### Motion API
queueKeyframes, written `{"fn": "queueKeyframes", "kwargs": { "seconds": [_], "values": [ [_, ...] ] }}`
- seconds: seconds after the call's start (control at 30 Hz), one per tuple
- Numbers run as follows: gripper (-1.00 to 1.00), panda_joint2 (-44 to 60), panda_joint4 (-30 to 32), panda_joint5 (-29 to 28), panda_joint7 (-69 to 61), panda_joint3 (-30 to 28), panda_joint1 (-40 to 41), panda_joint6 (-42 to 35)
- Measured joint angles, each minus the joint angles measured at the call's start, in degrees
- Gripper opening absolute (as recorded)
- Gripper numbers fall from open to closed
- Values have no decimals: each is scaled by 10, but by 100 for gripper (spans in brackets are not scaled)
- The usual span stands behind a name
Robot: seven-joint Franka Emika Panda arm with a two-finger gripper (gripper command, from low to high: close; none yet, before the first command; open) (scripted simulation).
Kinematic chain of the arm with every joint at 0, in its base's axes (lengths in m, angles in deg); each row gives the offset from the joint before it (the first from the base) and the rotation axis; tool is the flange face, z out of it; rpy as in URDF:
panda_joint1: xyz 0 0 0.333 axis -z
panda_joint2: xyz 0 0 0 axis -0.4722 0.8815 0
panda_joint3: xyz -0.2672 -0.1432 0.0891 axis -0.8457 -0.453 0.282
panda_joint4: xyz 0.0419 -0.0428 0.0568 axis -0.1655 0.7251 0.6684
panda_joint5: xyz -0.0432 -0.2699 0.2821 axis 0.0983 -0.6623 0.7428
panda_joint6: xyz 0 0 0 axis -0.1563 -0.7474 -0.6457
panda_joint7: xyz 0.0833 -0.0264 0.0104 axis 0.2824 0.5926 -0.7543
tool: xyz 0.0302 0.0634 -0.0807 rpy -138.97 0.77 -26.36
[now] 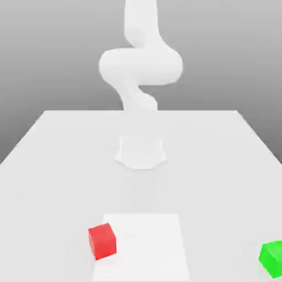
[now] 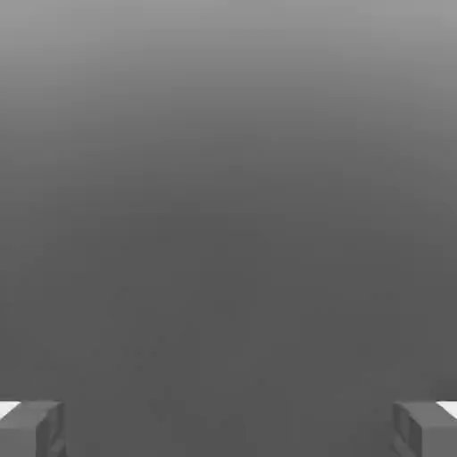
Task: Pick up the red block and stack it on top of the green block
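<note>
White worktop (image 1: 66, 160) spreads across the exterior view, pale and matte, with a slightly brighter square patch (image 1: 144, 245) near its front edge. On it, toward the back, sits the white arm (image 1: 140, 71), its rounded base on the surface and its bulky links curling upward out of the top of the picture.

Red block (image 1: 102, 240) stands on the worktop at the patch's corner on the exterior view's left, partly on the patch. Green block (image 1: 272, 258) rests on the worktop at the exterior view's right edge, partly cut off by the frame, well apart from the red one.

In the hand view, the hand (image 2: 228, 428) is spread wide: its two grey fingertips (image 2: 31, 428) show at opposite sides of the picture, with nothing between them and nothing touching them, against a plain grey background.
</note>
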Motion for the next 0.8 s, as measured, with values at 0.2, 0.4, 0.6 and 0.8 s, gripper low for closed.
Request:
{"fn": "queueKeyframes", "kwargs": {
  "seconds": [0.2,0.4,0.6,0.8],
  "values": [
    [0,128,48,3,-95,-47,-20,63],
    [0,252,95,16,-194,-88,-32,123],
    [0,377,141,33,-297,-112,-27,184],
    [0,502,168,61,-380,-102,-5,258]
  ]
}}
